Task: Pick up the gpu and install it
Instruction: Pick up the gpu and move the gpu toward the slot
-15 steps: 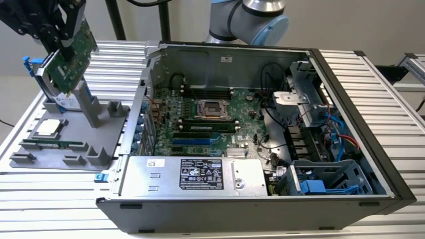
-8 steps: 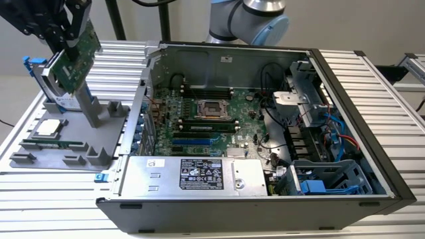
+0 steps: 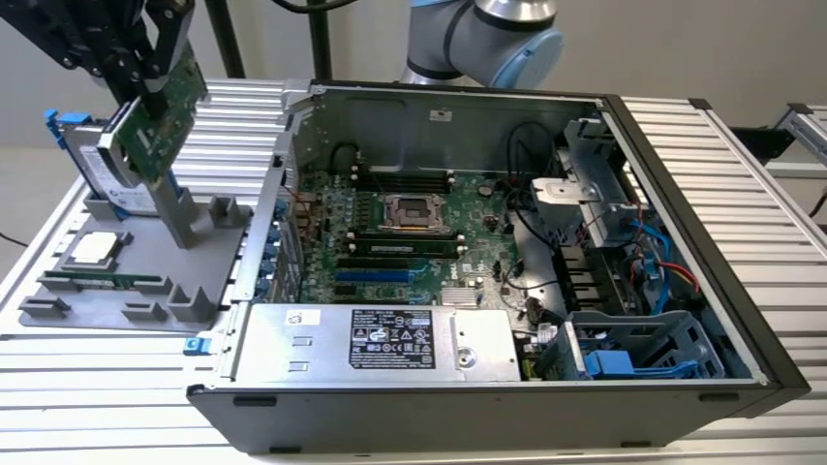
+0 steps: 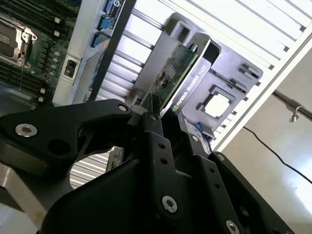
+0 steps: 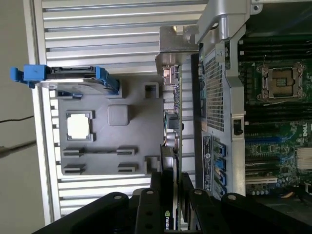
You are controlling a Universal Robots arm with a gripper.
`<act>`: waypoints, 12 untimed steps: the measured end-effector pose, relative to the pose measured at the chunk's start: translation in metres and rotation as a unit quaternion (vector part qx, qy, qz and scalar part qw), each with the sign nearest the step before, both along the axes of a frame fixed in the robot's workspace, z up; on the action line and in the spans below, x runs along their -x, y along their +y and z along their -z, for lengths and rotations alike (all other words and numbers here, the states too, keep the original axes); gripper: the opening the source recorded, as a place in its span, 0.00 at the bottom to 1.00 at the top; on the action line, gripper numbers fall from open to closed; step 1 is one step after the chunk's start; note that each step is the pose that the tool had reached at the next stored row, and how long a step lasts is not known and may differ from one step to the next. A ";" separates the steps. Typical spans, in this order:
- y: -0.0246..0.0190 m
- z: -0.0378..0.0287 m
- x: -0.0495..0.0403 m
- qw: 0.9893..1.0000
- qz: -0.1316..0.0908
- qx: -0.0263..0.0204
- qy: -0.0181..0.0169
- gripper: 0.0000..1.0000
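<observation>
The gpu (image 3: 166,114), a green card with a black cooler, hangs tilted over the grey parts tray (image 3: 139,232) at the exterior view's left, outside the open computer case (image 3: 672,242). My gripper (image 3: 145,70) is shut on the card's upper edge. In the second wrist view the black fingers (image 4: 155,127) clamp the gpu (image 4: 176,73) from both sides. The first wrist view looks along the gpu (image 5: 172,122) edge-on, its silver bracket at the far end, with my gripper (image 5: 171,184) closed around it. The motherboard (image 3: 401,232) lies inside the case.
On the tray (image 5: 129,141) stand a hard drive with blue rails (image 3: 93,160), a processor chip (image 3: 93,249) and a narrow memory stick (image 3: 110,281). The case's side wall (image 3: 274,208) rises between tray and motherboard. A power supply (image 3: 387,339) and cables (image 3: 646,257) fill the case's near and right sides.
</observation>
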State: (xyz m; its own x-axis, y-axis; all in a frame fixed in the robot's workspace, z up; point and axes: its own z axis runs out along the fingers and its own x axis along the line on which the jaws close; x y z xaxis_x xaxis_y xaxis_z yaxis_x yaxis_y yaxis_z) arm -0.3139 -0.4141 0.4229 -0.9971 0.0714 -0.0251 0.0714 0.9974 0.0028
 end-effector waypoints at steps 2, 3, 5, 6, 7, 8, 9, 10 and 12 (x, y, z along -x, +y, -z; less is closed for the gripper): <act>0.0000 0.0000 -0.0025 1.000 0.000 0.000 0.000 0.00; 0.0000 0.0000 -0.0036 1.000 0.000 0.000 0.000 0.00; 0.0000 0.0000 -0.0058 1.000 0.000 0.000 0.000 0.00; 0.0000 0.0000 -0.0068 1.000 0.000 0.000 0.000 0.00; 0.0000 0.0001 -0.0078 1.000 0.000 0.000 0.000 0.00; 0.0000 0.0000 -0.0088 1.000 0.000 0.000 0.000 0.00; 0.0000 0.0000 -0.0098 1.000 0.000 0.000 0.000 0.00; 0.0000 0.0000 -0.0107 1.000 0.000 0.000 0.000 0.00; 0.0000 0.0000 -0.0129 1.000 0.000 0.000 0.000 0.00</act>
State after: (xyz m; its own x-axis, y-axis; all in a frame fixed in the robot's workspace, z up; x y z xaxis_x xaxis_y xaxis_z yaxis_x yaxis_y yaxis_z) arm -0.3010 -0.4141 0.4229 -0.9971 0.0714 -0.0252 0.0714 0.9974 0.0028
